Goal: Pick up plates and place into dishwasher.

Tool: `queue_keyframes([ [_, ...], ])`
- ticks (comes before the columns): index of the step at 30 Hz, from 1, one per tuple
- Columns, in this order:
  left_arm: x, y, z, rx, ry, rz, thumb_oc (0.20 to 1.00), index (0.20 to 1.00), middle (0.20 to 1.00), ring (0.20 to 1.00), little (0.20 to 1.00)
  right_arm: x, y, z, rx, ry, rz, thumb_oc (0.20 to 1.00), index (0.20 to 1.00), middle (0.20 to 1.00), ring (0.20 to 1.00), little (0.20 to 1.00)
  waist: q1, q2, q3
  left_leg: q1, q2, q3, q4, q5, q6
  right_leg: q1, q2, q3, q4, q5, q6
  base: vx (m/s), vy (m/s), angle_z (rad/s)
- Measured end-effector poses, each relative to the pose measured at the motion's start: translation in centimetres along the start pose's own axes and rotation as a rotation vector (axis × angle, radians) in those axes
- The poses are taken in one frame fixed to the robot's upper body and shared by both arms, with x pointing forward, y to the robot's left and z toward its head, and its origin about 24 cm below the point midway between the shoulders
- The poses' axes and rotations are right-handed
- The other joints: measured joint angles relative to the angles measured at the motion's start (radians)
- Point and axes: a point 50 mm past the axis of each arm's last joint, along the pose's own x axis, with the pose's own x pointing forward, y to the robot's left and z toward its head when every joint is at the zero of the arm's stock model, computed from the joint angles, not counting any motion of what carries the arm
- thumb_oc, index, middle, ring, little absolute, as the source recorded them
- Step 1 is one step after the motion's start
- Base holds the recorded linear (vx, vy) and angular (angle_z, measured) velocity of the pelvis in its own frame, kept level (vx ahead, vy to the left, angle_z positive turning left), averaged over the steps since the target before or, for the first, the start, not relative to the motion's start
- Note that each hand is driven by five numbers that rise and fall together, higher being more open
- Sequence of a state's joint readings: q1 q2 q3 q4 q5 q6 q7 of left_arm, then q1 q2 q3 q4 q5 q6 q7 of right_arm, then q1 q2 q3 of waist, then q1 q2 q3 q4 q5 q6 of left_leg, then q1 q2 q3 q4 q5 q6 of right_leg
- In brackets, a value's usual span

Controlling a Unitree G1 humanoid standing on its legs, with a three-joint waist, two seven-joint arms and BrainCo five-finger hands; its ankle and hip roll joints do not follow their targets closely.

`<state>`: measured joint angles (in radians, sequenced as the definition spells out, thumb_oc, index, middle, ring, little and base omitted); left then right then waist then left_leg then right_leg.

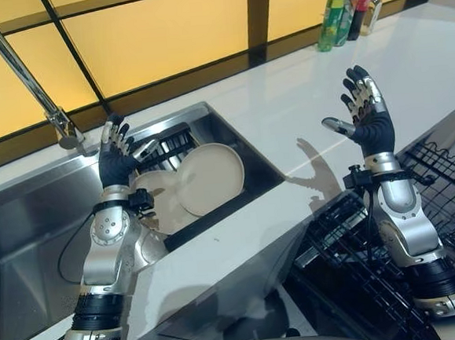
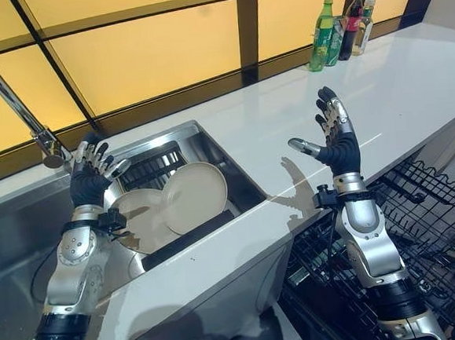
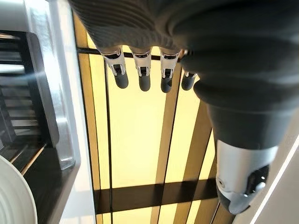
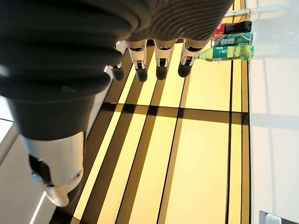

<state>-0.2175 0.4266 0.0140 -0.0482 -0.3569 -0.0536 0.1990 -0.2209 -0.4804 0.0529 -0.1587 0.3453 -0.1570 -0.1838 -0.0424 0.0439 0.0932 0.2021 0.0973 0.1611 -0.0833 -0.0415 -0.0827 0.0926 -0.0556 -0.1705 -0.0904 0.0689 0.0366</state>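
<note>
Plates (image 1: 208, 178) lean in the sink (image 1: 27, 233) at the left, just beside the raised left robot hand (image 1: 116, 159), fingers spread, holding nothing. Right robot hand (image 1: 369, 119) is raised over the white tabletop (image 1: 301, 109), fingers spread and empty, with the dishwasher rack (image 1: 442, 192) near right.

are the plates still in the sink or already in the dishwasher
In the sink: the plates lean in the sink. The left hand and right hand are raised, open, holding nothing.

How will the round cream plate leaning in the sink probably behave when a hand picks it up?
The round cream plate looks stiff and glazed, so probably slippery and breakable. It leans on another cream plate in the steel sink, so it may slide or clatter. Both hands are raised and open.
</note>
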Motion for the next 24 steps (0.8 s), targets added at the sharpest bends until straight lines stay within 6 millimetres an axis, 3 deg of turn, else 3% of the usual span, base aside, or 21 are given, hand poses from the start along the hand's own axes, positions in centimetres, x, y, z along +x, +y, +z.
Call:
queue_keyframes([
  [4, 0.2, 0.0, -0.4, 0.064, 0.017, -0.049, 1.0, 1.0, 1.0, 1.0, 1.0, 0.0, 0.0, -0.1, -0.003, 0.014, 0.002, 1.0, 1.0, 1.0, 1.0, 1.0, -0.014, 0.004, 0.001, 0.009, -0.001, 0.006, -0.003, 0.0, 0.0, 0.002, 0.001, 0.009, 0.0, 0.0, 0.0, 0.09, 0.037, -0.06],
  [17, -0.8, 0.9, -7.3, 0.231, 0.334, -0.138, 1.0, 1.0, 1.0, 1.0, 1.0, -0.2, 0.7, -0.6, -0.01, 0.044, 0.109, 1.0, 1.0, 1.0, 1.0, 1.0, -0.084, 0.02, -0.004, 0.028, -0.006, 0.063, -0.004, -0.001, 0.001, -0.009, 0.003, 0.065, 0.0, 0.012, 0.007, 0.09, 0.054, -0.13],
  [24, -1.8, 1.7, -9.8, 0.303, 0.451, -0.147, 1.0, 1.0, 1.0, 1.0, 1.0, -0.8, 0.6, -1.1, -0.015, 0.08, 0.16, 1.0, 1.0, 1.0, 1.0, 1.0, -0.114, 0.024, -0.004, 0.026, -0.01, 0.083, -0.005, -0.001, 0.002, -0.023, 0.002, 0.084, -0.001, 0.02, 0.01, 0.06, 0.051, -0.09],
])
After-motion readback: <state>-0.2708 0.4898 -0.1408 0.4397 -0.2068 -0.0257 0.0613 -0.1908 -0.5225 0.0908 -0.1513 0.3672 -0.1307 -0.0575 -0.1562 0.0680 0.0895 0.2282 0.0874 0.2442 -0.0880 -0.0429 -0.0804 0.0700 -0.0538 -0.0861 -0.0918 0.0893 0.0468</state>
